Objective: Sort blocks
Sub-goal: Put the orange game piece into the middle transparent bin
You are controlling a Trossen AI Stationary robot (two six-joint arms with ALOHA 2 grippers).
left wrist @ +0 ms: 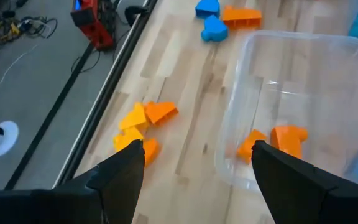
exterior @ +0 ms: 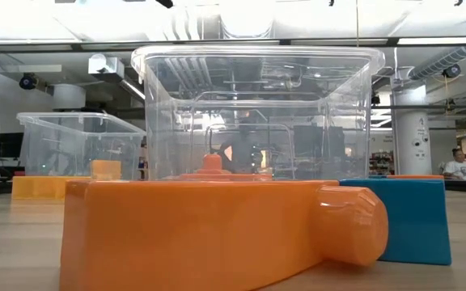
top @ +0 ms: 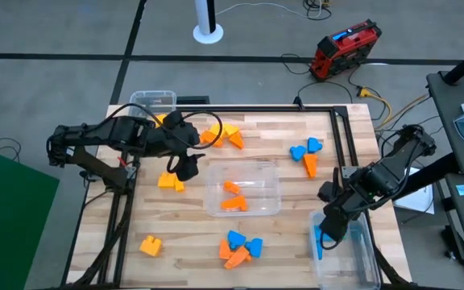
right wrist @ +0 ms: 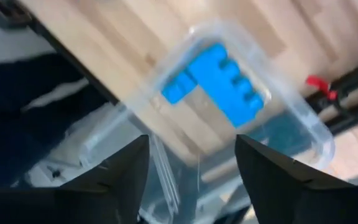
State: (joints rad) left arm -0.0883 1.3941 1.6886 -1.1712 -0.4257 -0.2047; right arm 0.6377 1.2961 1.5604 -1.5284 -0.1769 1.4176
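Yellow, orange and blue blocks lie in loose groups on the wooden table: yellow ones [top: 170,182] just below my left gripper, an orange and yellow group [top: 224,135] at the far side, blue and orange ones [top: 306,153] at the right, and a mixed group [top: 240,248] near the front. Orange blocks [left wrist: 278,142] rest on the floor of the centre clear bin [top: 244,189]. A blue block [right wrist: 219,84] lies in the right clear bin [top: 346,250]. My left gripper [left wrist: 197,146] hovers open by the centre bin's left side. My right gripper [right wrist: 191,140] hangs open above the right bin.
A third clear bin [top: 153,101] stands at the far left corner. One yellow block [top: 150,245] lies alone near the front left. In the low view a large orange block [exterior: 217,230] and a blue one [exterior: 411,218] fill the foreground. A black rail [top: 296,109] runs along the far edge.
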